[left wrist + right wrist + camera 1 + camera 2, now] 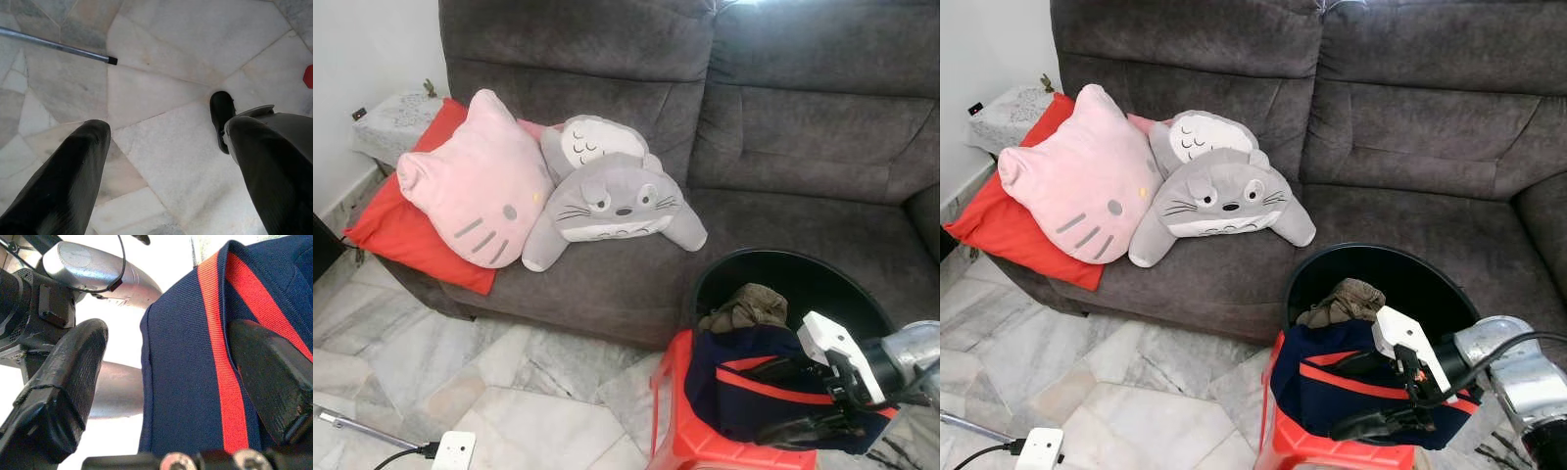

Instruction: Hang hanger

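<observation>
A navy garment with red stripes (754, 387) lies draped over the front of a black round basket (803, 269), which stands on a red plastic stool (671, 411) in front of the sofa. A brown cloth (749, 305) sits in the basket behind it. My right gripper (783, 399) is at the garment's front, fingers open. In the right wrist view one finger (63, 387) is off the cloth's edge and the other (274, 372) rests on the striped garment (195, 382). My left gripper (166, 129) hangs open over the marble floor.
A grey sofa (783, 137) carries a pink cat cushion (475, 181), a red cushion (396, 230) and grey plush toys (612, 201). A metal pole (58, 46) lies on the floor at the left. A black shoe-like object is below the left gripper.
</observation>
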Controlling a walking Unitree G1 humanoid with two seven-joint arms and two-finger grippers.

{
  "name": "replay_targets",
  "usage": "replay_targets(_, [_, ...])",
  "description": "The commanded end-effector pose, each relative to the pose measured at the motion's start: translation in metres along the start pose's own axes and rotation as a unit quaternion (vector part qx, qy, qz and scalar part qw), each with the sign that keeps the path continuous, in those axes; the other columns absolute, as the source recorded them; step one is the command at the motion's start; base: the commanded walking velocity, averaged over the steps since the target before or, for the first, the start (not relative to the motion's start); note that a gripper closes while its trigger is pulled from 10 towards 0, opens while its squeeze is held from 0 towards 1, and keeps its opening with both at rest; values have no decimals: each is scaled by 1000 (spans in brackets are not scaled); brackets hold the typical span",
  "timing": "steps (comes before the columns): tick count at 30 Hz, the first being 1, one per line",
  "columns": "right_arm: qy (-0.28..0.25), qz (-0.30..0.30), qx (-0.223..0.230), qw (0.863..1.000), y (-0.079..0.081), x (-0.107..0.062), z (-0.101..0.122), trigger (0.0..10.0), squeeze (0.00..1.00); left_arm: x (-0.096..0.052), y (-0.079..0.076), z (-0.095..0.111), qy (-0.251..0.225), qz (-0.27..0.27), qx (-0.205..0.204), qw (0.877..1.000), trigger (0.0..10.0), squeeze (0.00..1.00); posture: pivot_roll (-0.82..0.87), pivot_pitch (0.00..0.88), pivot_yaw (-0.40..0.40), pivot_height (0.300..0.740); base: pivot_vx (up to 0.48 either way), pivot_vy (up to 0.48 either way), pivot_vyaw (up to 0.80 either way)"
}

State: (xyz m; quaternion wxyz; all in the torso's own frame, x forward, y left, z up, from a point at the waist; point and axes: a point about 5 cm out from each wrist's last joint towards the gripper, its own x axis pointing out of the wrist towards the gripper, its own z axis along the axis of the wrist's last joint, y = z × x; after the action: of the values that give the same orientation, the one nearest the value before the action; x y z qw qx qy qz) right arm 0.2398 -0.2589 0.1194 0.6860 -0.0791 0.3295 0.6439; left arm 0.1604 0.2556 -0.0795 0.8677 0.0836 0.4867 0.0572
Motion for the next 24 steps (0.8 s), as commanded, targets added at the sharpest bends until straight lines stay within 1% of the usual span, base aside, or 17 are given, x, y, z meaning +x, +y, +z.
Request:
replay_targets(1, [10,10,-1,1000,6,-5,1,10000,0,-1,3,-6,10,-1,5,1000,10000,0,-191,58,36,740,0,0,0])
replay_targets(7, [19,40,12,999,17,2,-4,10000,0,-1,3,-6,11,-3,6,1000,10000,0,-198,57,33,740,0,0,0])
replay_targets(10, [26,49,15,998,20,5,-8,10000,0,-1,3,-6,11,-3,7,1000,10000,0,-198,57,33,740,0,0,0])
replay_targets(13, [26,49,15,998,20,8,-11,10000,0,-1,3,-6,11,-3,7,1000,10000,0,-198,57,33,740,0,0,0])
replay_targets(18, [36,25,0,999,13,11,-17,10000,0,-1,3,-6,10,-2,7,1000,10000,0,-195,59,31,740,0,0,0])
replay_targets(20, [53,-14,-11,998,5,12,-21,10000,0,-1,4,-6,10,-1,8,1000,10000,0,-195,60,30,740,0,0,0])
replay_targets(21, [53,-14,-11,998,5,12,-21,10000,0,-1,4,-6,10,-1,8,1000,10000,0,-195,60,30,740,0,0,0])
replay_targets(23, [56,-47,-27,997,-2,13,-20,10000,0,-1,4,-6,9,1,8,1000,10000,0,-194,62,30,740,0,0,0])
replay_targets(24, [51,-52,-29,997,-4,13,-19,10000,0,-1,4,-6,9,1,8,1000,10000,0,-194,62,30,740,0,0,0])
